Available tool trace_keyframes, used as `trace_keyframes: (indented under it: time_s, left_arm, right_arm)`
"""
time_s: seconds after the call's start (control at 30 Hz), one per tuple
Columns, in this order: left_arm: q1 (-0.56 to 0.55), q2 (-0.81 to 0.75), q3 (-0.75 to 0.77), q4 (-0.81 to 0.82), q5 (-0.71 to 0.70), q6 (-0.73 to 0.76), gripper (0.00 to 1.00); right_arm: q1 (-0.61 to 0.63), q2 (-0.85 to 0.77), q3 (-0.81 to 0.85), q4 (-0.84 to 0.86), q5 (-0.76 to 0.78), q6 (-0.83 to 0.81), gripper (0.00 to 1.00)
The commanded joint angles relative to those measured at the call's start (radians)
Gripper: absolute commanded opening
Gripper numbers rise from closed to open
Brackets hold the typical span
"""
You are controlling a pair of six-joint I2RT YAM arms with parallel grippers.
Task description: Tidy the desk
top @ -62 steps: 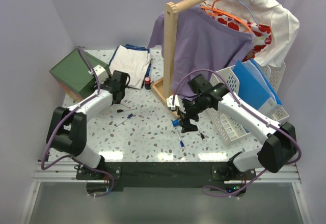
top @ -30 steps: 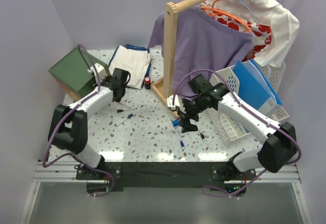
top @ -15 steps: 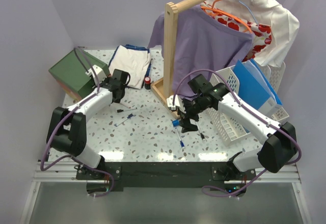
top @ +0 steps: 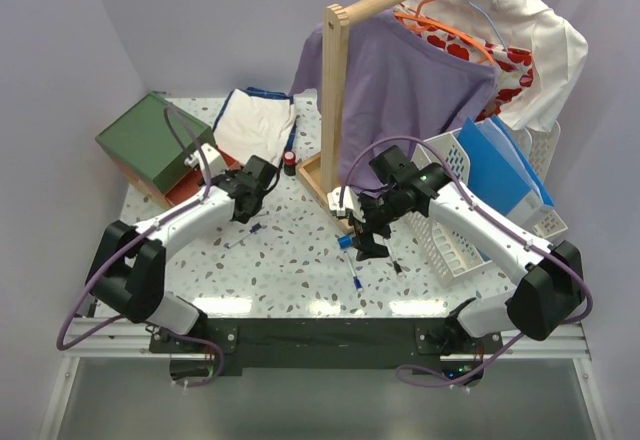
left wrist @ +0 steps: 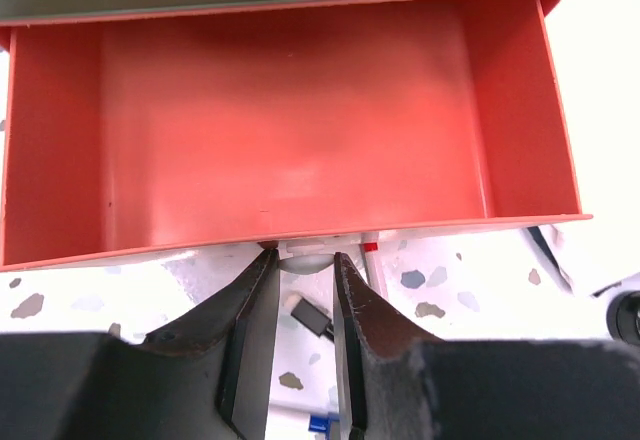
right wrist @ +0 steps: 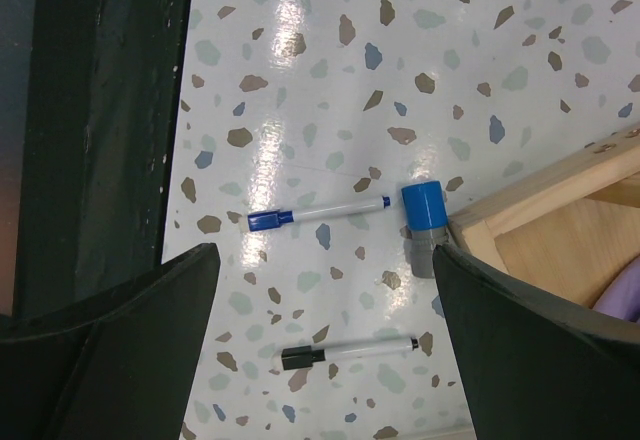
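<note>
From above: reaching with the left gripper (top: 225, 175) to the red drawer (top: 185, 190), open out of the green box (top: 145, 140) at the far-left corner of the desk (top: 290, 260); hovering mid-desk with the right gripper (top: 368, 245). On the left wrist: clenched on the drawer's white pull (left wrist: 318, 247), presumably making room for clutter. On the right wrist: spread wide, grasping nothing, poised above a blue-capped marker (right wrist: 318, 213), a black-capped marker (right wrist: 348, 351) and a blue-topped tube (right wrist: 422, 222) beside the wooden rack base (right wrist: 540, 220).
</note>
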Motion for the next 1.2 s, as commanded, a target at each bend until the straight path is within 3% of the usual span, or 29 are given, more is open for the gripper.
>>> trace_keyframes:
  time_s: [0.0,0.13,0.27,0.63,0.77,0.87,1.0,1.17]
  left_arm:
    - [-0.020,-0.028,-0.013,-0.072,0.024,-0.113,0.16]
    - [-0.029,-0.060,-0.011,-0.073,0.050,-0.096,0.19]
    - [-0.029,-0.095,-0.007,-0.080,0.076,-0.069,0.29]
    - [-0.030,-0.268,-0.016,-0.027,0.211,0.129,0.72]
    - [-0.030,-0.363,-0.043,0.055,0.328,0.295,0.82]
    - [-0.030,-0.466,-0.080,0.149,0.475,0.505,0.87]
    - [-0.029,-0.667,-0.138,0.230,0.645,0.773,0.91]
    - [-0.029,-0.871,-0.227,0.241,0.667,0.912,0.99]
  right_arm:
    - [-0.003,-0.038,0.002,-0.006,-0.030,-0.020,0.93]
    - [-0.003,-0.036,-0.001,-0.008,-0.030,-0.020,0.93]
    - [-0.003,-0.033,0.001,-0.008,-0.030,-0.022,0.93]
    - [-0.003,-0.024,0.004,-0.003,-0.042,-0.017,0.93]
    - [0.000,-0.007,0.025,-0.023,-0.070,-0.016,0.93]
    - [0.030,0.028,0.056,-0.064,-0.067,-0.011,0.93]
    - [0.176,0.068,0.080,-0.057,0.102,0.050,0.93]
    - [0.263,0.186,0.211,-0.066,0.260,0.159,0.93]
